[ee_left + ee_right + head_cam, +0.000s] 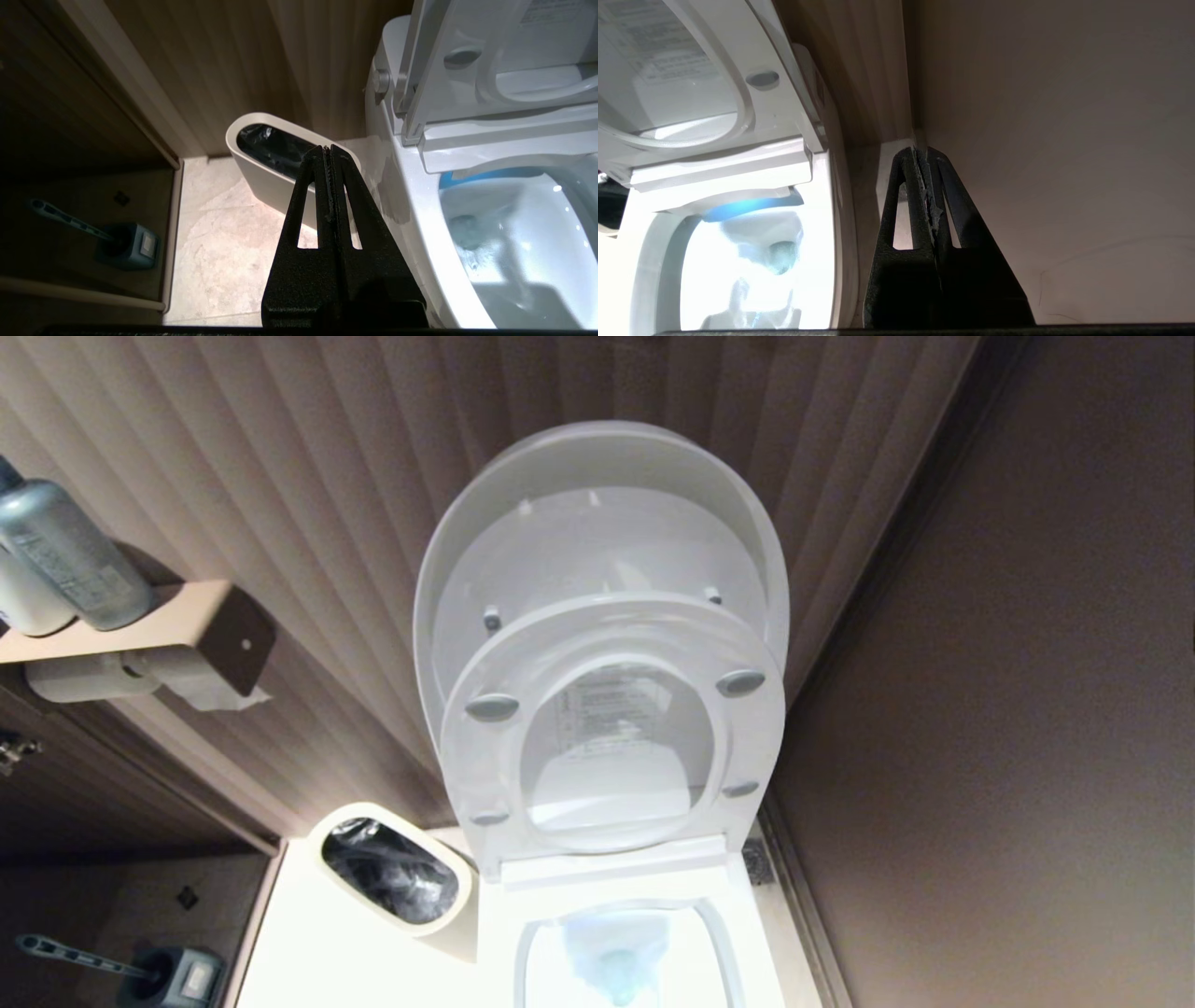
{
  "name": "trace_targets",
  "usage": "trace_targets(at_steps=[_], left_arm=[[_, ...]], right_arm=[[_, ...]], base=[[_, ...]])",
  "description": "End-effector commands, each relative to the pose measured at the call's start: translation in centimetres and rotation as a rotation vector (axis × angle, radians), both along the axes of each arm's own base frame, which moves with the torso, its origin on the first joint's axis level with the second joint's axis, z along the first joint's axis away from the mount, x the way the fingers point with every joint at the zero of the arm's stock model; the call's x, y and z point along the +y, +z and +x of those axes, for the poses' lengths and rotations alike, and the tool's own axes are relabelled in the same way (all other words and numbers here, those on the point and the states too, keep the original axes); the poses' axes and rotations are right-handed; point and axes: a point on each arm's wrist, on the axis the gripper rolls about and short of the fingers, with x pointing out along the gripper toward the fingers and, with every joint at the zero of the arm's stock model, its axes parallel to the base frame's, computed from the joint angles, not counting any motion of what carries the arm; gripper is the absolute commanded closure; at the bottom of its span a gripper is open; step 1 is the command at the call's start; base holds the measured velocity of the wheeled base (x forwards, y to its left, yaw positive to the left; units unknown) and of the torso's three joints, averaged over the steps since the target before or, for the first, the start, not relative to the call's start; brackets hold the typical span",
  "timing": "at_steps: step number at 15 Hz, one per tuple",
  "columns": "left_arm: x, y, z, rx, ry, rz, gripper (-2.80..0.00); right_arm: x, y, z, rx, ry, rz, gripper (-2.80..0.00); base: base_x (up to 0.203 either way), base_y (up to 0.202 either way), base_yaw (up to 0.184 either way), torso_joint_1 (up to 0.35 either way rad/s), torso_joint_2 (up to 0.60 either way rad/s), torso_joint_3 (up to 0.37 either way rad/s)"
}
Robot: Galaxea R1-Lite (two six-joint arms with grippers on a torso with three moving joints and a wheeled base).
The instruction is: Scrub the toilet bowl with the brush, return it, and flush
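1. Standing at the far left of the head view, a grey bottle rests on a small shelf, with a toilet paper roll hung beneath it.
2. Low in the left corner, a dark blue-handled brush leans in its grey-blue holder on the floor of a shadowed recess; it is the brush of the task and shows in the head and left wrist views.
3. Next comes an off-white oval waste bin with a black liner, standing on the pale floor just beside the toilet's left flank.
4. The left gripper hangs above the floor between the bin and the toilet, its fingers clenched together on nothing.
5. The toilet bowl sits at the centre against the ribbed wall, with its lid and seat both raised upright and a blue-tinted glow over the water inside.
6. The right gripper hangs in the narrow gap between the toilet's right side and the plain side wall, its fingers likewise pressed together and holding nothing.
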Motion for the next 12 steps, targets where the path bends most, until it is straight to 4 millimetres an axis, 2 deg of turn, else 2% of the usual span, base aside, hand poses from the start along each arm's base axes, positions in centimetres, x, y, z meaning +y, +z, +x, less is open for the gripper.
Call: trace_targets(at_steps=[1, 12], left_arm=[[0.00, -0.09, 0.06, 0.005, 0.001, -0.001, 0.00], [0.00, -0.07, 0.06, 0.003, 0.002, -0.004, 0.00]], right_arm=[[0.00, 0.00, 0.00, 0.000, 0.000, -0.003, 0.00], [0.01, 0.00, 0.00, 0.000, 0.003, -0.006, 0.00]], base=[[0.000, 0.000, 0.000, 0.002, 0.00, 0.212], [0.000, 0.000, 0.000, 0.003, 0.00, 0.202]])
